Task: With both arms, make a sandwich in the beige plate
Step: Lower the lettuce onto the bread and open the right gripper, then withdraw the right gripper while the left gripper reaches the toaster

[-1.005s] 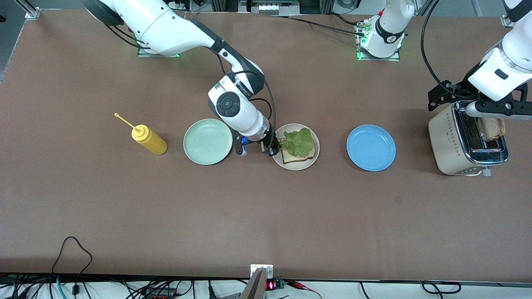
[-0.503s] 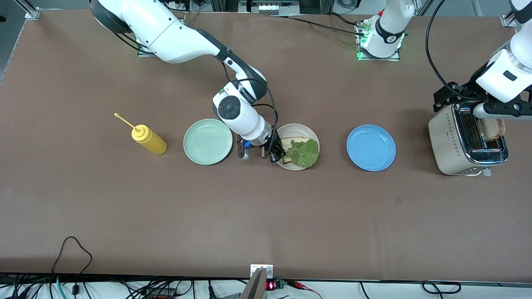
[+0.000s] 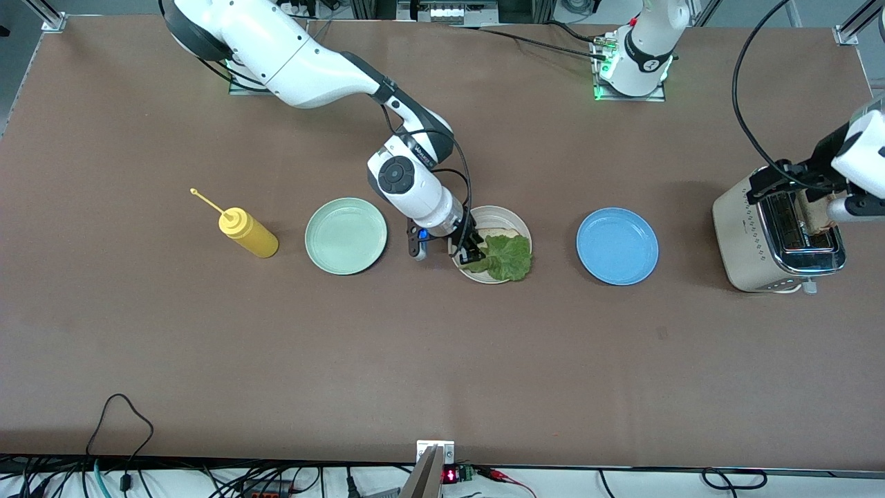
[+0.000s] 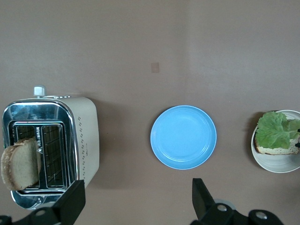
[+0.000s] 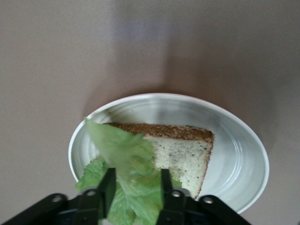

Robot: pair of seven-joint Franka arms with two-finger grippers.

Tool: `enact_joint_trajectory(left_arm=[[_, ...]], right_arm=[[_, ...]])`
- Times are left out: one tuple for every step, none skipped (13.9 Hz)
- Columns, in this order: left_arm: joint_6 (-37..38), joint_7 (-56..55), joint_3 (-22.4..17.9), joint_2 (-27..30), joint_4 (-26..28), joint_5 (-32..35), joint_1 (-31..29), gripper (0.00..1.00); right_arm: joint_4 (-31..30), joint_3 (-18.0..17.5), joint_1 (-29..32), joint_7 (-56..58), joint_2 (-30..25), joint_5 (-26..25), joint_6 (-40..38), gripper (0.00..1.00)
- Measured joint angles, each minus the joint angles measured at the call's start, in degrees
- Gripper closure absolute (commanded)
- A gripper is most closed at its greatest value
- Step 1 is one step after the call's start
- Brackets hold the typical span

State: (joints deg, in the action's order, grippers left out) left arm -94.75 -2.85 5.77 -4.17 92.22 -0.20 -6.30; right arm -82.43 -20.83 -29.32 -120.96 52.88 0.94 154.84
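Spanning the scene, a brown table (image 3: 207, 360) bears the beige plate (image 3: 513, 223) between mint and blue plates. On it: speckled, brown-crusted bread (image 5: 180, 157) under ruffled lettuce (image 3: 508, 257). Right gripper (image 5: 135, 182) straddles the leaf, fingers part-spread; left gripper (image 4: 136, 199) gapes over the toaster (image 3: 750, 238).

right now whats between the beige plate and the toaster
Only the blue plate, empty, sits between the beige plate and the toaster; the front view and left wrist view both show it.

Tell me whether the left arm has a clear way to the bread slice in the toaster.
Probably yes: the left gripper hangs open above the toaster, and the bread slice stands out of the slot with nothing over it.
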Motion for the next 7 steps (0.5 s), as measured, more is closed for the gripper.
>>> enact_joint_trajectory(left_arm=[[0.0, 0.0, 0.3, -0.8, -0.2, 0.0, 0.1, 0.00], [0.0, 0.0, 0.4, -1.5, -0.3, 0.0, 0.3, 0.00], [0.0, 0.0, 0.5, -2.2, -0.4, 0.0, 0.4, 0.00], [0.0, 0.0, 0.5, -2.7, -0.4, 0.0, 0.4, 0.00], [0.0, 0.0, 0.5, -3.1, -0.6, 0.0, 0.3, 0.00], [0.0, 0.0, 0.4, -3.3, -0.8, 0.0, 0.3, 0.00], [0.0, 0.0, 0.3, -3.3, -0.8, 0.0, 0.2, 0.00]], right_arm=[[0.1, 0.2, 0.0, 0.0, 0.0, 0.0, 0.0, 0.00], [0.4, 0.6, 0.0, 0.0, 0.0, -0.2, 0.2, 0.00], [0.9, 0.9, 0.2, 0.0, -0.2, -0.4, 0.2, 0.00], [1.2, 1.0, 0.4, 0.1, -0.8, -0.6, 0.2, 0.00], [1.2, 1.1, 0.8, 0.3, -2.0, -0.8, -0.6, 0.00], [1.1, 1.1, 1.2, 0.6, -3.6, -0.9, -2.4, 0.00], [1.1, 1.2, 1.6, 1.2, -5.4, -1.0, -5.0, 0.00]])
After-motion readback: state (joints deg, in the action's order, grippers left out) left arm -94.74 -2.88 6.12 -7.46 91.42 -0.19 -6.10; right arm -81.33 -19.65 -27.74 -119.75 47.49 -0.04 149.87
